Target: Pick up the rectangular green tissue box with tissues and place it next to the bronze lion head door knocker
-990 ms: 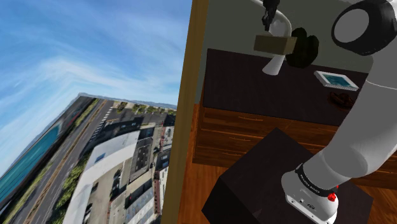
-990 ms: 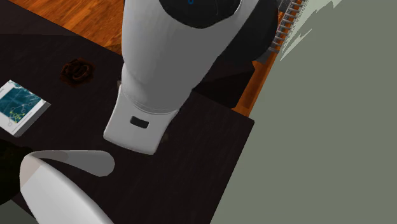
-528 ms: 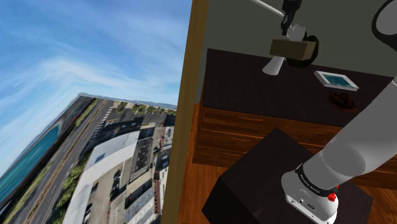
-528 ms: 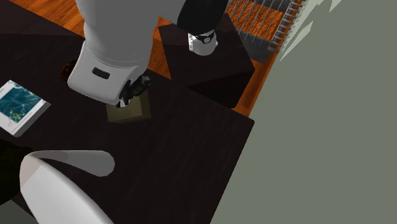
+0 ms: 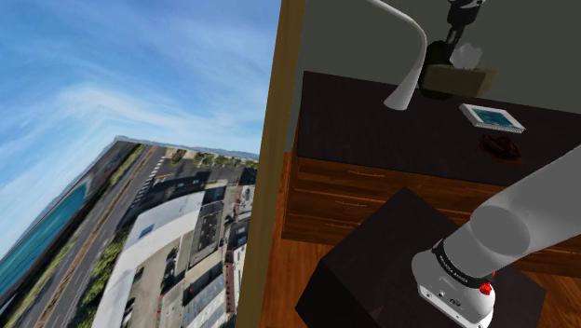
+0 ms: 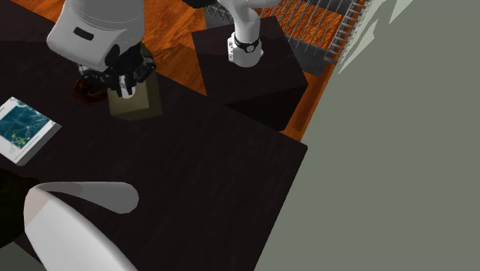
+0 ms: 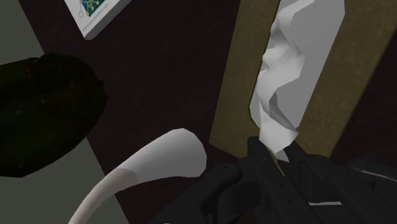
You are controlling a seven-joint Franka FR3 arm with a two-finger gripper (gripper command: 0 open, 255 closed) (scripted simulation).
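— Where was the tissue box [image 5: 461,82]?
— In the air over the dark table [image 5: 372,121], hanging from the gripper [image 5: 452,48]. It was a dull olive box with a white tissue [image 5: 467,58] standing out of its top.
— And the fingers?
— Clamped on the top of the box, right at the tissue. In the wrist view the tissue's lower end ran down between them.
— How did it lie to the door knocker [image 5: 501,146]?
— The knocker, a dark brown thing, lay on the table near the front edge. In the second exterior view the box showed just beside it, and the gripper hid part of it. In the shoulder view the box hung higher and farther back, with a teal-covered book [image 5: 491,116] lying between the two.
— What else was close?
— A white curved thing [image 5: 411,70] and a black lump [image 7: 44,114], both beside the box.
— And the stand [image 5: 382,270]?
— A black box on the wooden floor [image 6: 177,31], in front of the table's wooden drawers [image 5: 372,191].
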